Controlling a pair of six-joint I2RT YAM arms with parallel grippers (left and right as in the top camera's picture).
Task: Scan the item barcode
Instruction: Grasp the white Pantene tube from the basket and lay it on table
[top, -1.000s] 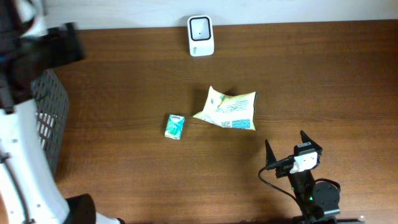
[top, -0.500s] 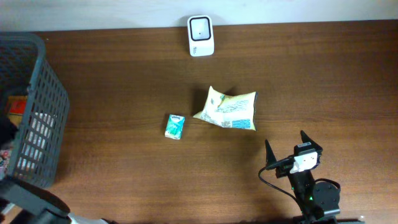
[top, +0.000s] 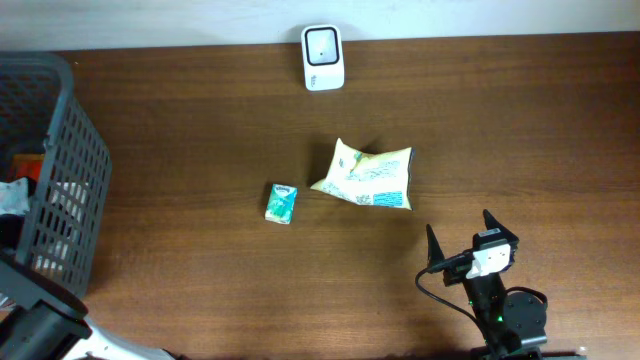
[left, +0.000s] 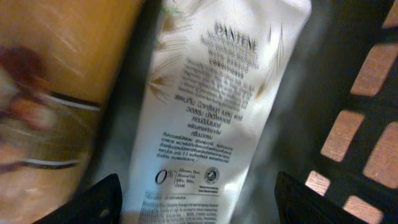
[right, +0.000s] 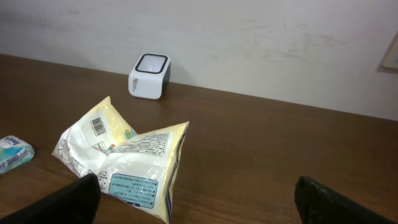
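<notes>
Straddles tube (left: 211, 106) in basket (top: 60, 180) with left jaws open, empty; hovers by pouch (right: 124, 162) over tabletop (right: 261, 143), right jaws wide, empty.

The left gripper (left: 199, 208) points down with its jaws set well apart, while the right gripper (top: 458, 228) sits higher and level, jaws spread wide.

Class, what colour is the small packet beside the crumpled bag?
Teal and white; the packet shows best overhead.

The wooden table (top: 200, 120) bears a white scanner (top: 323, 58), yellow pouch (top: 368, 175), teal packet (top: 282, 203) and grey basket (top: 72, 170).
</notes>
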